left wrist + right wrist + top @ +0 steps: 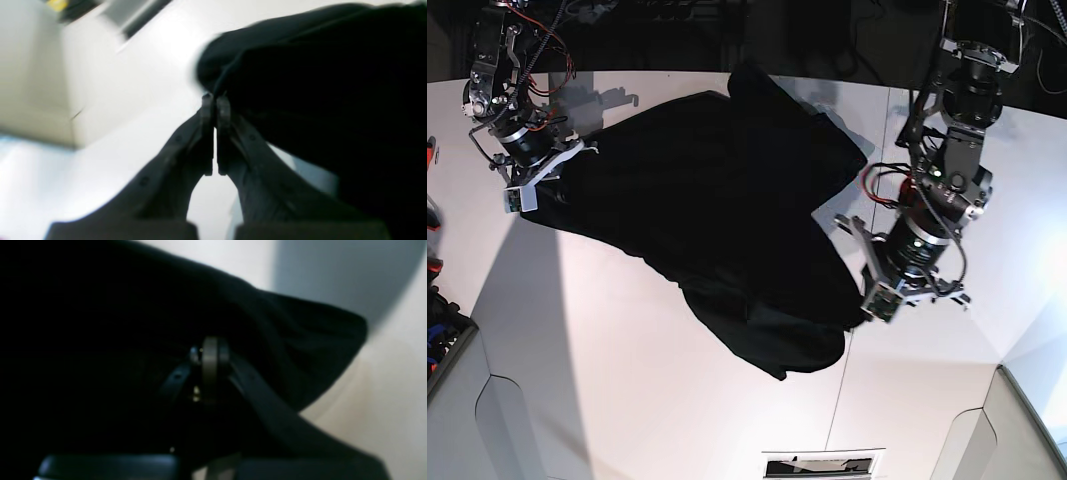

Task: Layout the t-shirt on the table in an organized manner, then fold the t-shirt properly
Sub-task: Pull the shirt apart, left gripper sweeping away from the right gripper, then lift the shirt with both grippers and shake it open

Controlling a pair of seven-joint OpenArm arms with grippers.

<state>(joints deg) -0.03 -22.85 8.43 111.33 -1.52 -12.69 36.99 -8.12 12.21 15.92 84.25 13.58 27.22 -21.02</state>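
T-shirt [727, 210] hangs stretched between both raised arms' pinched fingers [224, 110].

t-shirt [717, 210] across table [627, 400]

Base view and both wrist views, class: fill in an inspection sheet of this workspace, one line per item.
Surface: white table, thin dark seam across it.
Job's things: black t-shirt, spread but rumpled, not folded.
Clutter: nothing seen.
Grippers: left gripper shut at the shirt's edge; right gripper shut on fabric.
Cables: red and black wires on both arms.
Surroundings: grey bin at the table's side, contents unclear.
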